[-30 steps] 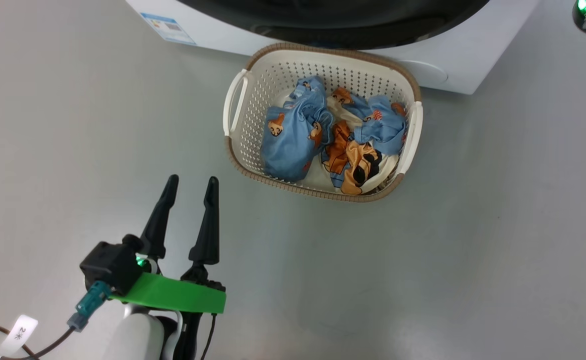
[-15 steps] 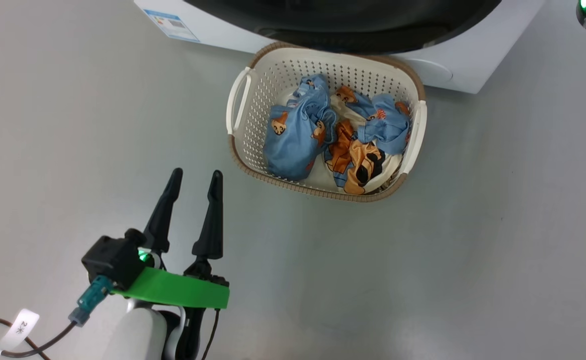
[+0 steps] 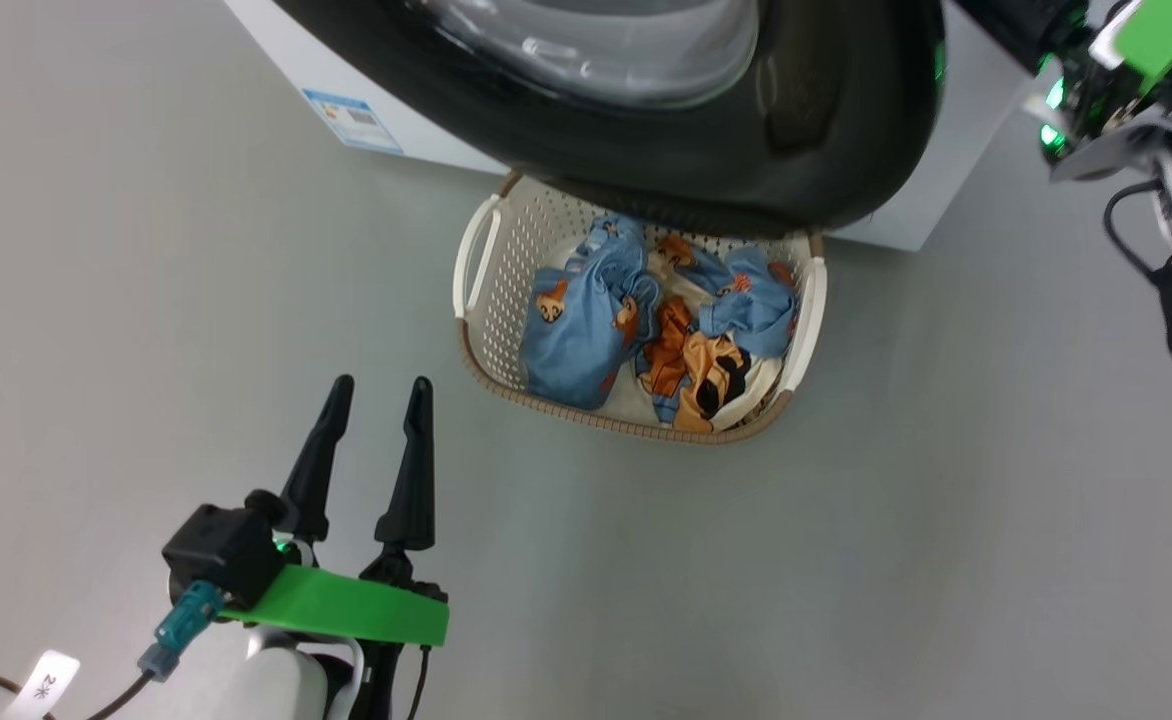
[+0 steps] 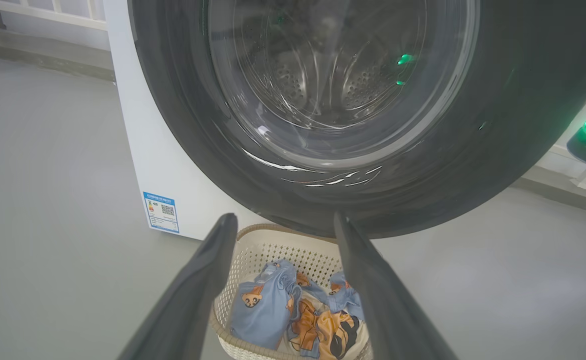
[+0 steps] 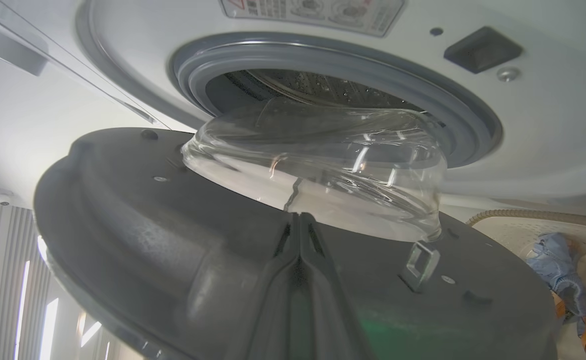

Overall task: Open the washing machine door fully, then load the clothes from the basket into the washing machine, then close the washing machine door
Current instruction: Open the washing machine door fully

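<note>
Washing machine door (image 3: 646, 130) stands part-open — right tool (image 5: 299, 220), fingers together, at its inner face; left tool (image 3: 382, 385) hangs spread, empty. Clothes (image 3: 646, 330) lie in the basket (image 3: 476, 300) — loading, closing remain.

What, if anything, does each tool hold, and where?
Nothing. The left tool stands open; the right tool is shut empty, tips at the inside of the washing machine door.

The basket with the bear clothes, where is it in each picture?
Head view: the basket sits in the middle, its far rim hidden by the washing machine door.
Left wrist view: basket at the bottom middle, below the door.
Right wrist view: basket in the lower right corner.
Shared landmark: the big black door.
</note>
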Robot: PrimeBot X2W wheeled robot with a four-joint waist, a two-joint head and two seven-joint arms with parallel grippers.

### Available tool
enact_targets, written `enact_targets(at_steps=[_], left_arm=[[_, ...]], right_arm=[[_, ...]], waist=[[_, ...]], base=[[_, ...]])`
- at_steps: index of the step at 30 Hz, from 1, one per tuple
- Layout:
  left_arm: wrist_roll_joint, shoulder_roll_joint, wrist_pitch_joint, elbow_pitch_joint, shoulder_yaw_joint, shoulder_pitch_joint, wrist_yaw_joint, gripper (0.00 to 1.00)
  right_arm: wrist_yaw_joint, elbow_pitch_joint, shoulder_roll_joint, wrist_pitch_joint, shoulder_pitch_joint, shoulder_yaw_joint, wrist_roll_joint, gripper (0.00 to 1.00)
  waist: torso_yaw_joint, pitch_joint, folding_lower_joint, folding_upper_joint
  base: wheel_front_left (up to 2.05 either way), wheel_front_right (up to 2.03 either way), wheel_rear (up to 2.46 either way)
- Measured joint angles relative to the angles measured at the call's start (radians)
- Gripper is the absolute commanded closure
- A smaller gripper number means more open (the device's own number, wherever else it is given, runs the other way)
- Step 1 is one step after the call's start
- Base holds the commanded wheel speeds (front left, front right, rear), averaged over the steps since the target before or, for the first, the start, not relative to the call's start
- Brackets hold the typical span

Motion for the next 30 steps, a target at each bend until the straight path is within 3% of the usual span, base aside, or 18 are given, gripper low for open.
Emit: enact_targets(at_steps=[30], left_arm=[[0.132, 0.002, 0.0, 0.03, 0.012, 0.122, -0.021, 0.0]], right_arm=[[0.0, -0.08, 0.102, 0.098, 0.239, 0.063, -0.005, 1.0]], waist=[[-0.031, -0.208, 0.0, 0.0]], base=[[0.0, 0.0, 0.0]])
